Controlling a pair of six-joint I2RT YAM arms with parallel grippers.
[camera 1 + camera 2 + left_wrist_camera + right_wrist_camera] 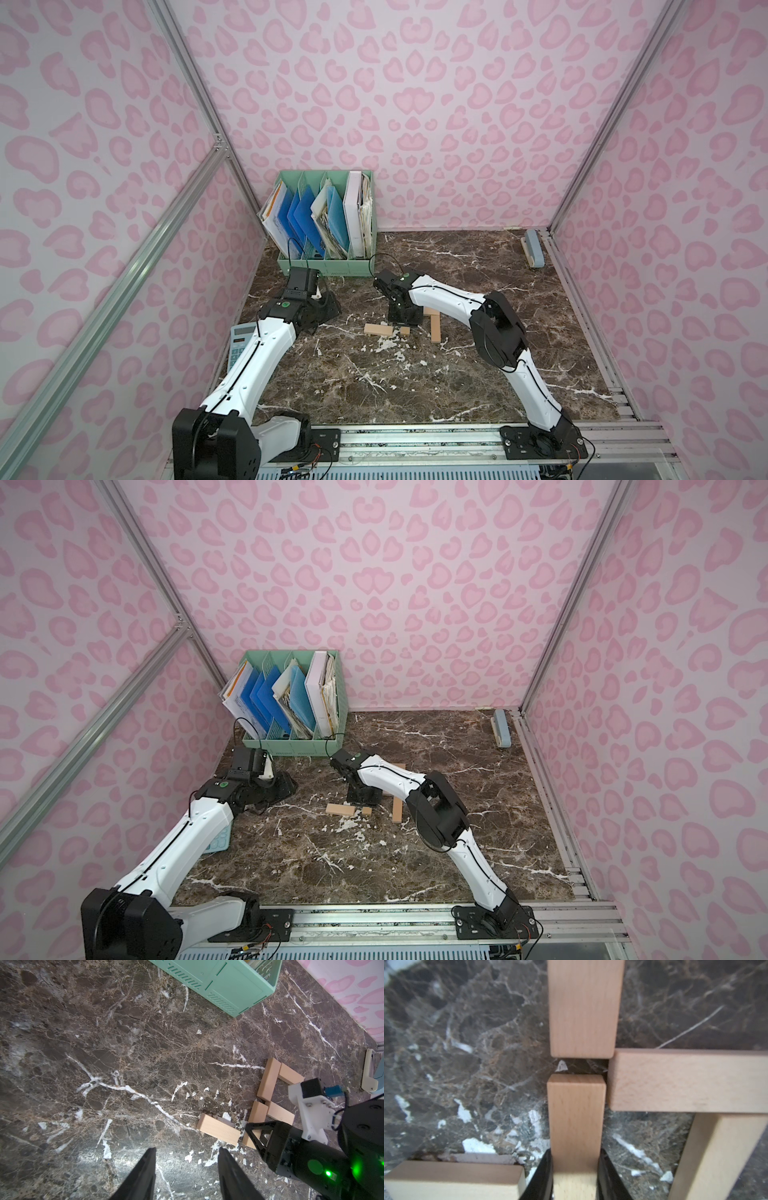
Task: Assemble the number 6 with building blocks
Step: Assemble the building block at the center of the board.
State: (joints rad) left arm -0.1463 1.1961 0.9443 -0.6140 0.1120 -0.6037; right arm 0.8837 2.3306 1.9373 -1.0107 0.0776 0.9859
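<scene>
On the marble table (415, 395), the right gripper (575, 1152) is clamped on a block (576, 1109) lying lengthwise in line with the next block (584, 1007), a slight gap between ends, while the left gripper (187, 1150), apart and empty, faces a loose block (218, 1131).

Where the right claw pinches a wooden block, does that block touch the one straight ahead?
Apart. The right wrist view shows a strip of dark table between the held block and the block ahead.
</scene>
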